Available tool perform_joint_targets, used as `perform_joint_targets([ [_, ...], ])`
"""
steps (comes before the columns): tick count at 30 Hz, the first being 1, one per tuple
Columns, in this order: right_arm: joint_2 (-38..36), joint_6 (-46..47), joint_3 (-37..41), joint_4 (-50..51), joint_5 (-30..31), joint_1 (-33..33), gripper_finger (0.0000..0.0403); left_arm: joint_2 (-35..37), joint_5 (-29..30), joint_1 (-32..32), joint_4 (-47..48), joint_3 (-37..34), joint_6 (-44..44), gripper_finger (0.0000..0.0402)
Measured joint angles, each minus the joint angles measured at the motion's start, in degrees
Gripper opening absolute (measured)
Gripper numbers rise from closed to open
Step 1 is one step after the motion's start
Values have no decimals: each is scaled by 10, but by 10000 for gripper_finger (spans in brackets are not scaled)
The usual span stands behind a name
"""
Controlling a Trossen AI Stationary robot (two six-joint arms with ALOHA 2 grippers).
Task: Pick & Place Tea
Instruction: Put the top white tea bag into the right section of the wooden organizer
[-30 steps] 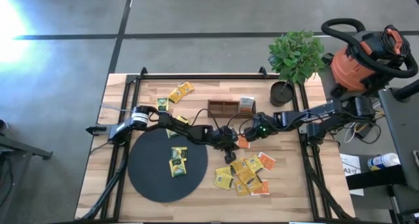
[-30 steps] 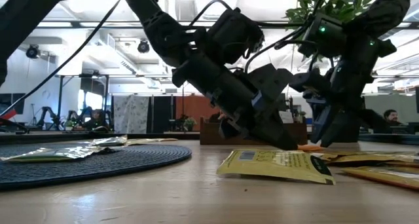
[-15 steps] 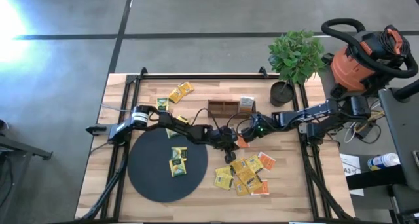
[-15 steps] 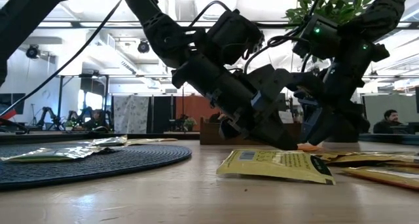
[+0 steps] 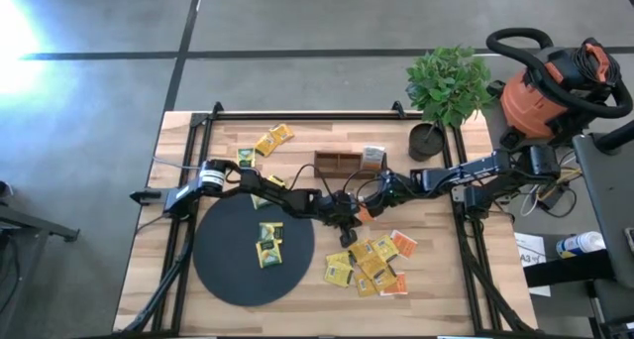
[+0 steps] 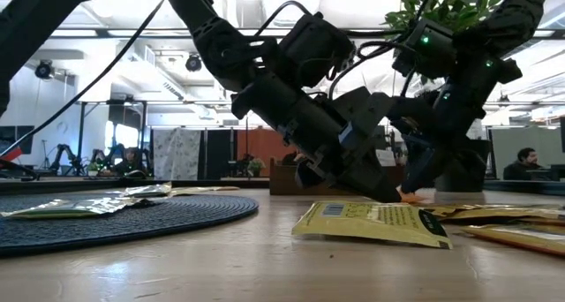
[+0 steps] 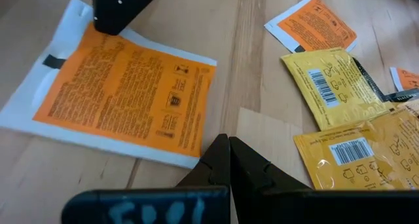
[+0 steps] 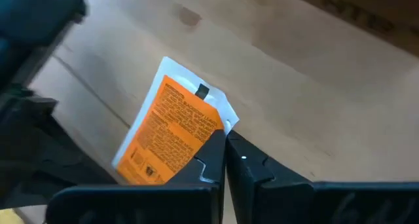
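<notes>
At mid-table, between the brown wooden tray and the loose pile of yellow paper sachets (image 5: 365, 265), both grippers are meeting over one flat orange-and-white paper tea sachet (image 7: 127, 93). The right gripper (image 8: 224, 140) is standing at one edge of this sachet with its fingers pressed together; the right wrist view shows the fingertips at the sachet's border, apparently nipping it, though a firm hold cannot be confirmed. The sachet is raised off the wooden table (image 5: 297, 141) at that edge, its long axis running away from the right gripper toward the left arm.

The left gripper (image 7: 226, 149) is hovering just beside the opposite long edge, fingers pressed together and holding nothing. The right arm is therefore the nearer one for the lift.

Room for moving is tight: the two grippers are sitting close together, so a straight upward lift appears safest before any sideways travel. Toward the mat, which is already carrying yellow sachets (image 5: 267, 245), the left arm is lying across the path. The brown wooden tray (image 5: 339, 162) is standing near, behind the grippers.
</notes>
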State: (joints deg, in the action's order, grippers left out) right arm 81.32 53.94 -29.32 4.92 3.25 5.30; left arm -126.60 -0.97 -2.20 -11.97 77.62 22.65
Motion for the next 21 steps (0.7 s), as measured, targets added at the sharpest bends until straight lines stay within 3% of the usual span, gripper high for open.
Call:
perform_joint_targets([
  [7,-44,-51,-24,61,21,0,8,42,11,2,59,-4,30,0],
  [14,-133,-175,-66,176,45,-12,8,146,90,5,120,-33,26,0],
  [17,-157,-229,-96,218,46,-28,8,192,72,19,113,-58,27,0],
  [21,-160,-283,-148,264,71,-61,8,255,-3,48,87,-88,25,0],
])
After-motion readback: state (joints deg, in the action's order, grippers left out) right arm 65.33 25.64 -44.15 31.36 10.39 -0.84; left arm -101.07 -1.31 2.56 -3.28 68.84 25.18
